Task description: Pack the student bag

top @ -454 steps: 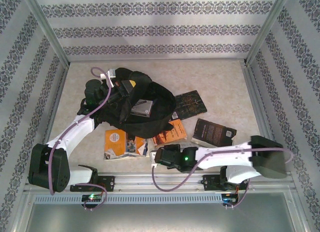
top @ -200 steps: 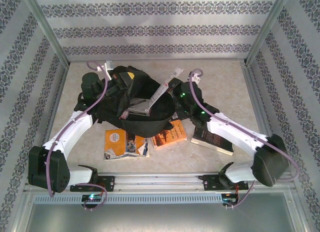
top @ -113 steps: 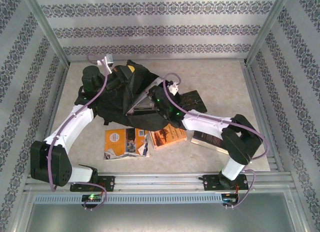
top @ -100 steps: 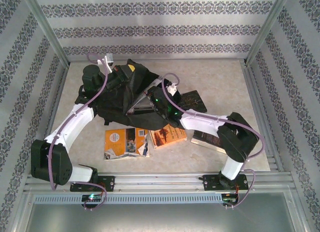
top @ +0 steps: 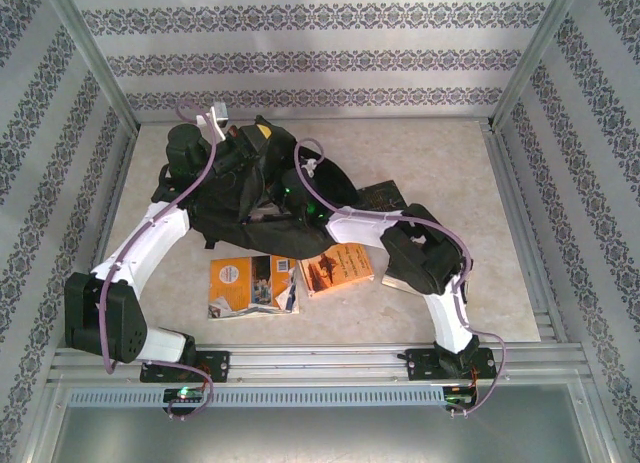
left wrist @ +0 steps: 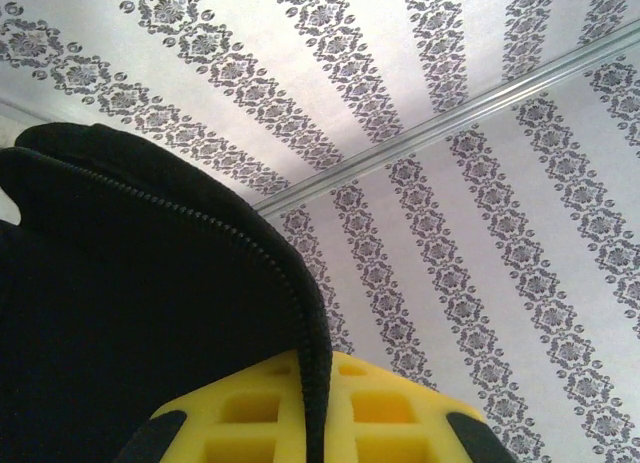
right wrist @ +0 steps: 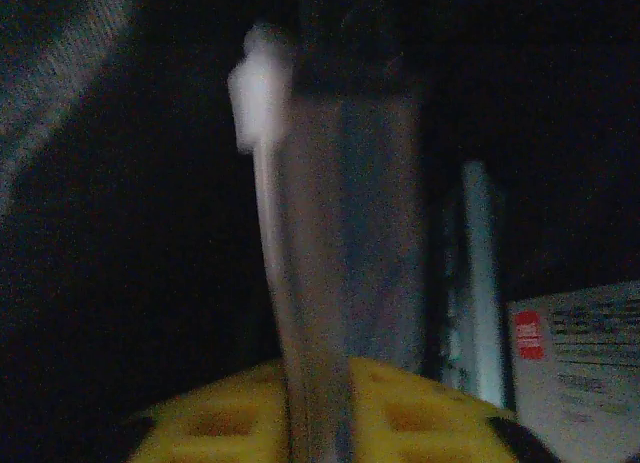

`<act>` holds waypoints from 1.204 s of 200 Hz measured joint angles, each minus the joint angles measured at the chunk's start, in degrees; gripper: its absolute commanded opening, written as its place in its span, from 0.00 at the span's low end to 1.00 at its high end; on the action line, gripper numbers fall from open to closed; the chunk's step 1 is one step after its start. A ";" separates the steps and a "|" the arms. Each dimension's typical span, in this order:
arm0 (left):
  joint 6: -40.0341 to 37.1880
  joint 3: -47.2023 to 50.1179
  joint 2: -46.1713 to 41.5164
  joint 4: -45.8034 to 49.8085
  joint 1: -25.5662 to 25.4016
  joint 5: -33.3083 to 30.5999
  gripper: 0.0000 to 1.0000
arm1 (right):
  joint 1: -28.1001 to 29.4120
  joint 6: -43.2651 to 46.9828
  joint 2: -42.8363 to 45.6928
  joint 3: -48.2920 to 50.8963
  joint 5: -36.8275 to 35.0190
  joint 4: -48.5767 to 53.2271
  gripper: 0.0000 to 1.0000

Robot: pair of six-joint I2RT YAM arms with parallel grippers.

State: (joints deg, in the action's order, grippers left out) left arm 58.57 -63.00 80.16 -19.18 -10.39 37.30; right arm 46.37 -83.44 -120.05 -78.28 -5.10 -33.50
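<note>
The student bag (top: 235, 208), a black backpack, lies at the far left of the table with its mouth held up. My left gripper (left wrist: 318, 423) is shut on the bag's zip edge (left wrist: 250, 243); in the top view its yellow fingers (top: 261, 136) stand at the bag's top. My right arm (top: 345, 218) reaches into the bag's mouth. In the dim, blurred right wrist view my right gripper (right wrist: 318, 423) has a thin see-through pouch (right wrist: 340, 233) standing between its yellow pads, with no gap showing. A book with a red label (right wrist: 575, 368) lies inside to the right.
On the table in front of the bag lie an orange-and-white book (top: 245, 285) and an orange book (top: 337, 268). A dark book (top: 385, 195) lies right of the bag, and another dark book (top: 398, 279) lies partly under my right arm. Patterned walls close in the table.
My right arm has swung left and reached into the bag's mouth with the see-through pouch. The left gripper still holds the bag's edge up.
</note>
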 measured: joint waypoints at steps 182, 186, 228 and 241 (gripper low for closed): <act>-8.11 3.43 -1.95 7.39 5.40 -4.17 0.00 | -2.40 46.42 34.23 13.11 3.15 28.33 0.53; -8.55 3.41 -1.95 7.82 5.77 -4.48 0.00 | -2.47 47.84 35.08 13.09 2.43 29.77 0.52; -10.25 1.51 -1.11 11.10 9.88 -6.05 0.00 | -4.42 53.70 43.65 17.07 -3.34 41.42 0.54; -9.44 0.42 -0.17 11.04 11.65 -6.08 0.00 | -6.21 53.81 45.72 18.29 -3.87 45.16 0.55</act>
State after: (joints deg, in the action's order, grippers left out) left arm 49.12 -62.59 79.99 -8.14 1.26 31.22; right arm 40.16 -29.63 -74.32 -59.99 -8.97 11.66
